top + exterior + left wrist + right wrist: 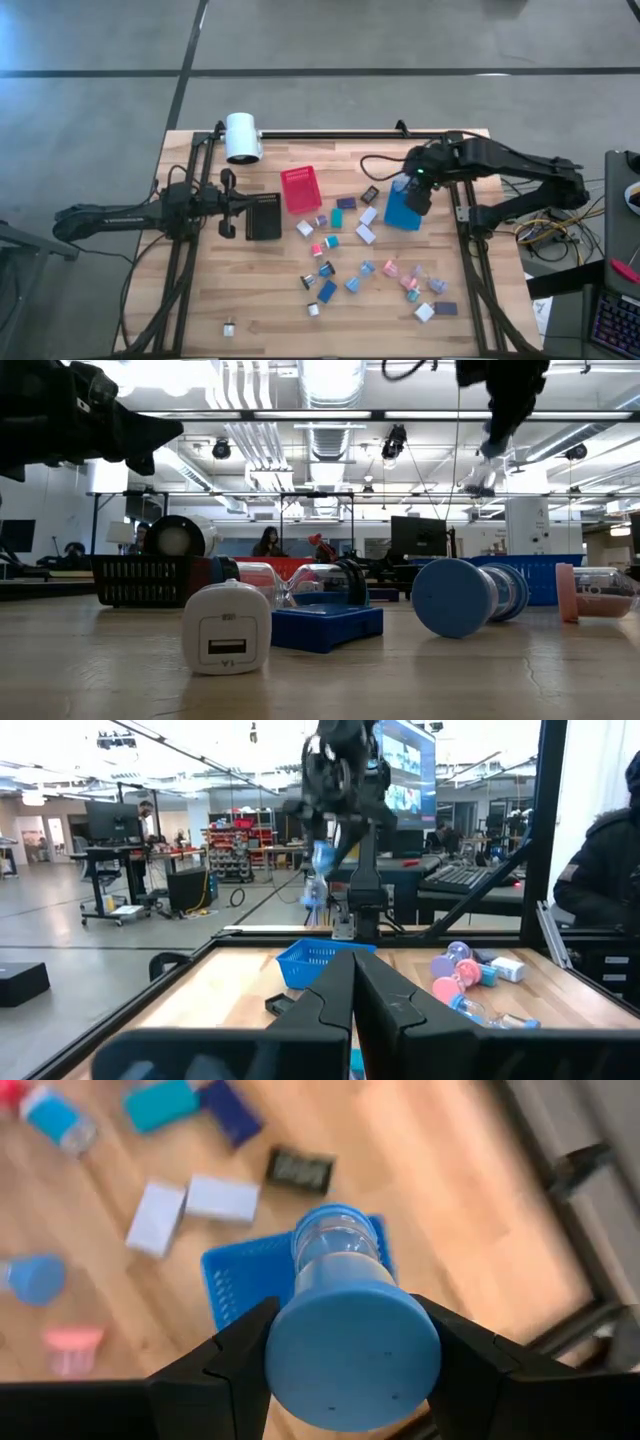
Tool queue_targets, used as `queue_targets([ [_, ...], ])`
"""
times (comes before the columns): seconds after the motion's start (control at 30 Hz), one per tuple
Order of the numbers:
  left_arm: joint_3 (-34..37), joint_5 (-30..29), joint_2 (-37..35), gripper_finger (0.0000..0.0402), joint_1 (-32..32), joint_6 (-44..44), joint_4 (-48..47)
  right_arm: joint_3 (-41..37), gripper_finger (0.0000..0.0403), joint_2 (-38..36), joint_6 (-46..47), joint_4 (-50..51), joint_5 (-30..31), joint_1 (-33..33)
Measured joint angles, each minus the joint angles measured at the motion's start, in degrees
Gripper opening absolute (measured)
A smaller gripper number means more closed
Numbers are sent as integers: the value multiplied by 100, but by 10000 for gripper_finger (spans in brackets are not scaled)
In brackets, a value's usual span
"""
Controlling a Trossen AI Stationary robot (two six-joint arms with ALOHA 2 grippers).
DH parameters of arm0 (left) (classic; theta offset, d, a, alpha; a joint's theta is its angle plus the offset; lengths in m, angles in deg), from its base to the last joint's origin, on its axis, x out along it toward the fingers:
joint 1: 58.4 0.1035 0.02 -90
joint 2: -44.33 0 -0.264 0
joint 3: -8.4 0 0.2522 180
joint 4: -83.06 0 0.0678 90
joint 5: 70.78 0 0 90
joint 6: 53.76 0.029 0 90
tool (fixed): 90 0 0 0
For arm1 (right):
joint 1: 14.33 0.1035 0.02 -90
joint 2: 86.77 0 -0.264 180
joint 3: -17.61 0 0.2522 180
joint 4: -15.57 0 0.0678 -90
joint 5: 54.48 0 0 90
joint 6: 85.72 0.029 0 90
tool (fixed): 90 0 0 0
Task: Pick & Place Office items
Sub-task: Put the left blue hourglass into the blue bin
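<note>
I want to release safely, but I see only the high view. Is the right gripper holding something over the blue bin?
Observer: Yes. The right wrist view shows the right gripper shut on a blue-capped clear spool.
Operator: Is the bin really below it?
Observer: In that view the blue bin lies directly behind the spool, its open side facing the camera.
Operator: How high does the spool hang?
Observer: The low view shows it high up, well clear of the pieces standing on the table.
Operator: And the left gripper?
Observer: The left wrist view shows the left gripper shut, with nothing between its fingers.
</note>
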Motion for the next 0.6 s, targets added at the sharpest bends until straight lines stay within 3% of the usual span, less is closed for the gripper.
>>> queue_targets([
  [0.27,2,0,0,11,0,-5,-73,-224,194,718,-619,-31,-370,-567],
  [0.6,4,4,0,13,0,-46,-211,-944,194,1094,-1350,-764,-916,-1135],
])
